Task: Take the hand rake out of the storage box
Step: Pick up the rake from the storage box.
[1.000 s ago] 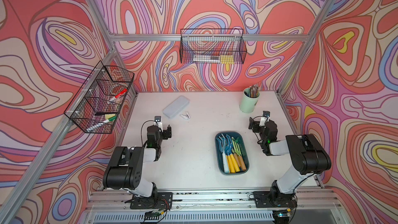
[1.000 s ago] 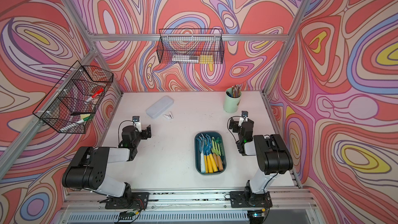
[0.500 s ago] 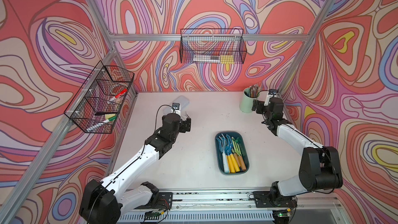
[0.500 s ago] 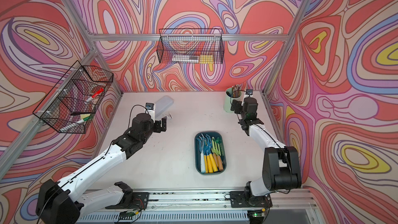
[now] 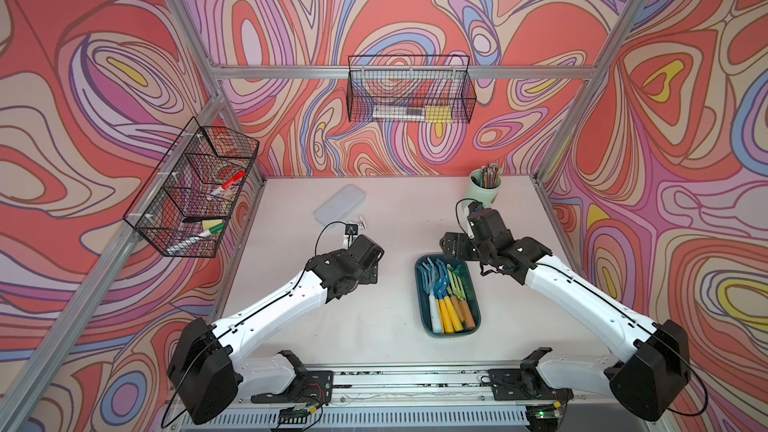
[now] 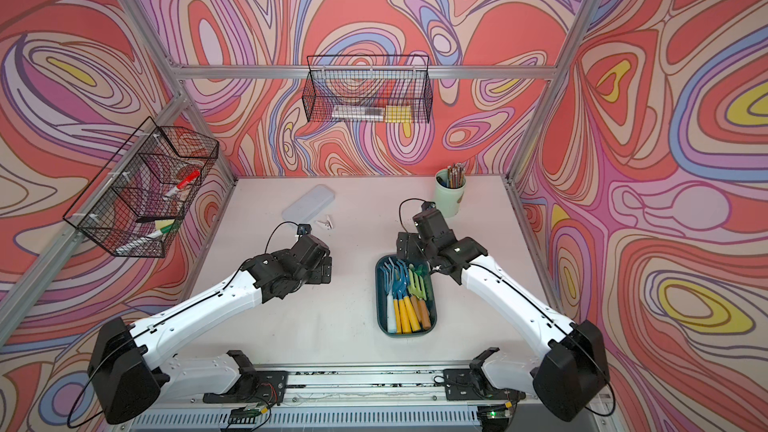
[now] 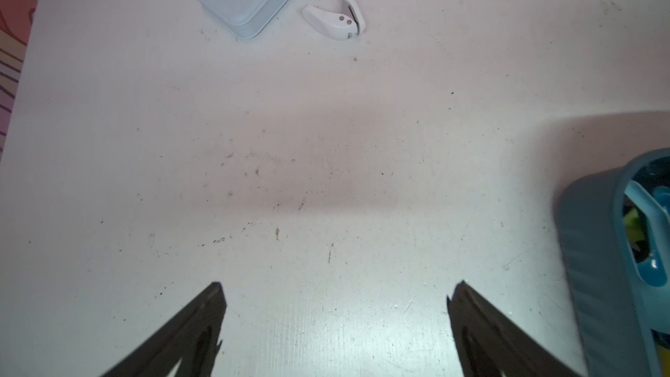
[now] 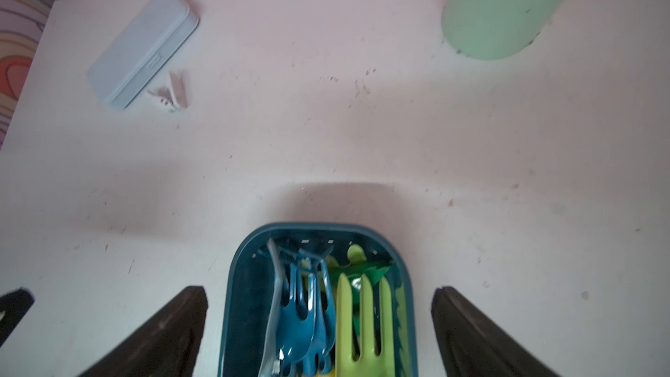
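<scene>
While the right gripper (image 8: pixel 319 291) hovers in approach over the storage box (image 5: pixel 452 333), the left gripper (image 7: pixel 339 284) beside it — both jaws spread — the hand rake (image 5: pixel 428 274) lies inside; next, lower and pinch it.

Top views: high, front, looking down at table (image 5: pixel 395 205); wrist views: close, downward, sharing storage box (image 7: pixel 594 248).

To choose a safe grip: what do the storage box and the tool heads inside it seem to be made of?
Storage box: probably moulded plastic, matte dark teal; fine ribs on its outer wall. Blue tool heads and lime-green tool head: likely plastic, slightly glossy; small highlights show.
</scene>
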Controlling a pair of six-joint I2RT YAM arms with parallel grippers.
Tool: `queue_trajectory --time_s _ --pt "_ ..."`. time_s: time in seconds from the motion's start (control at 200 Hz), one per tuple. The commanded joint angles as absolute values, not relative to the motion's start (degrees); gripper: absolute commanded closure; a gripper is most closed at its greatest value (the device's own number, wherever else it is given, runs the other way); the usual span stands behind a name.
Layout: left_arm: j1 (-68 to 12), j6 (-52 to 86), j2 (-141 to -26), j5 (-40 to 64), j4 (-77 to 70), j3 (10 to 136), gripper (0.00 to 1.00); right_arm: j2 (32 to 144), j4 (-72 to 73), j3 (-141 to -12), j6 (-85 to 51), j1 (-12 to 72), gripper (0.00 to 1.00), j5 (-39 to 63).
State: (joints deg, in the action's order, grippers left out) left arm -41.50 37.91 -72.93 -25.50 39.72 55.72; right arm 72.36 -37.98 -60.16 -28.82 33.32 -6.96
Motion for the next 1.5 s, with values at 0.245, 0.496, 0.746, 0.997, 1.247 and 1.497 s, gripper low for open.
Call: queue_trajectory --time_s 0.245,0.496,0.746,0.997,1.247,1.497 --pt "-34.65 40.59 -69.41 -26.27 42.89 56.83 0.01 75.65 -46.32 -55.47 -42.7 49.39 0.29 -5.33" --pt "-34.51 39.68 -72.99 -26.54 46.32 60.11 0.01 79.02 -43.06 -52.86 -47.21 52.52 0.41 -3.59" --pt "-34.45 40.3 -73.37 -25.31 46.81 61.71 0.01 81.03 -40.67 -50.64 -49.9 53.26 0.5 -3.99" --pt "-34.39 40.26 -73.06 -24.77 47.68 62.77 0.01 83.29 -39.91 -50.62 -50.58 53.24 0.62 -3.74" --pt "-34.37 37.8 -72.62 -18.67 44.65 61.65 0.01 81.83 -41.09 -51.15 -51.96 53.26 0.78 -6.13" --pt "-34.4 34.34 -70.84 -12.48 42.44 60.85 0.01 77.11 -45.92 -53.19 -51.87 53.16 0.98 -10.87"
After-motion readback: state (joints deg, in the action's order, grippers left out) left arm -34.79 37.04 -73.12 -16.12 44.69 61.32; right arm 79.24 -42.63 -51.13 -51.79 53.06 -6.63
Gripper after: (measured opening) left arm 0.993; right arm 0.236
